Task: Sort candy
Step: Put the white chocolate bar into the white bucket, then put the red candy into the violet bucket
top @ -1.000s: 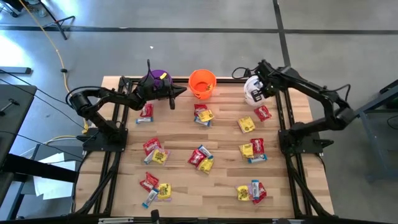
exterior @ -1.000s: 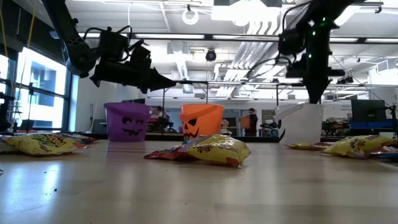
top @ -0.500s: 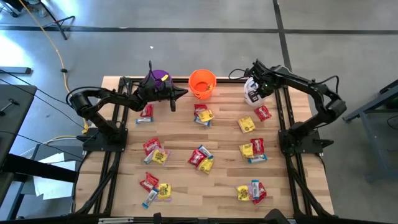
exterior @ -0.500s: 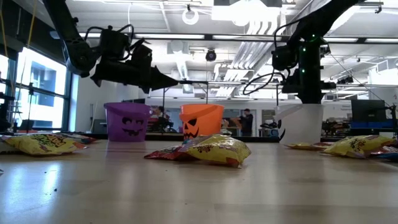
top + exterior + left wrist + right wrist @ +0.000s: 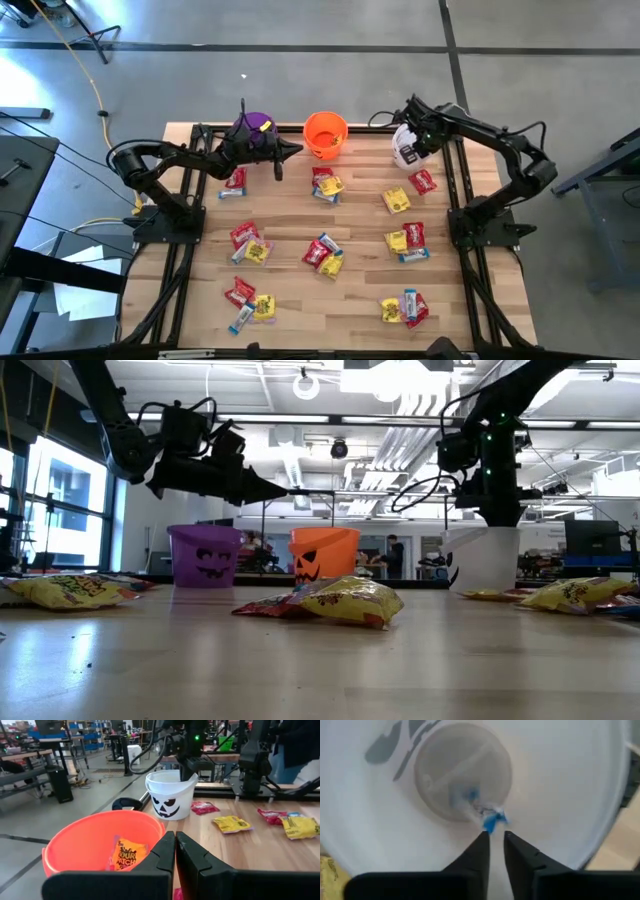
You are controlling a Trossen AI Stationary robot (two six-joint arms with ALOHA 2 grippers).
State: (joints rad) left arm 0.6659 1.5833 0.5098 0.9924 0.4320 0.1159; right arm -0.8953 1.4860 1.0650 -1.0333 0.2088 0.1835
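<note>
Over the white bucket (image 5: 404, 147) at the far right corner of the table (image 5: 360, 300), the right gripper (image 5: 493, 845) hung with its fingers slightly apart, and a blue-and-white bar (image 5: 485, 815) was dropping clear of them into the bucket. The left gripper (image 5: 175, 851) hovered between the purple bucket (image 5: 253, 133) and the orange bucket (image 5: 325, 133), fingers pressed together and holding nothing. Most of the candy (image 5: 323, 254) lay scattered in mixed clusters across the table. The main risk I judged: those clusters overlapped, so a pick could pinch two wrappers of different colours at once. The right gripper sat close to the bucket's rim and could tip it when lifting away.
</note>
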